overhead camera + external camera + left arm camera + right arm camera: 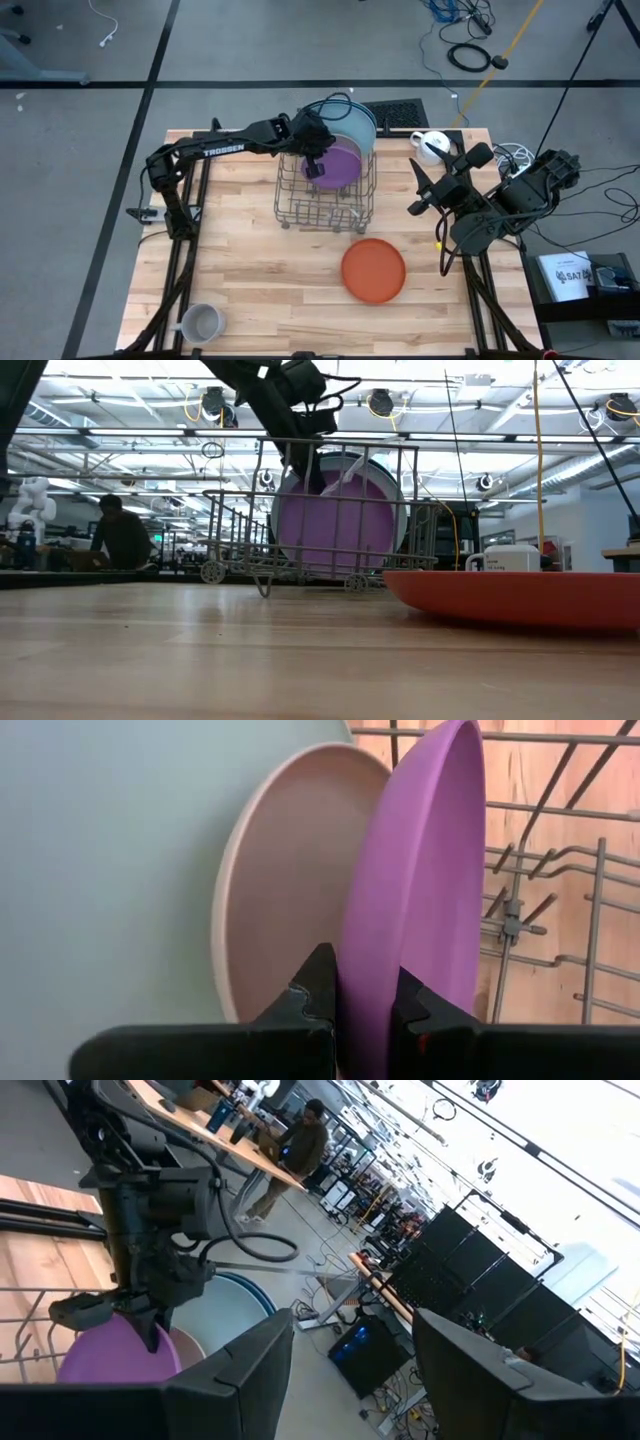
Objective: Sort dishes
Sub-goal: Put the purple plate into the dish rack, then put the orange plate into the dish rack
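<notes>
Left wrist view: our left hand [365, 1005] is clamped on the purple plate [420, 890], slotting it into the dish rack [325, 195]; next we release. Right hand [350, 1340] waits apart.

Your left arm reaches far out across the tabletop, stretched long from its base at the left edge. Its wrist bends down, and the left end effector [366, 1005] points downward with its two dark fingers [312, 990] squeezed close on a thin rim between them. Your right arm stays folded up by the right edge. The right end effector [417, 190] is raised, its fingers [235, 1370] spread wide apart, holding nothing.
</notes>
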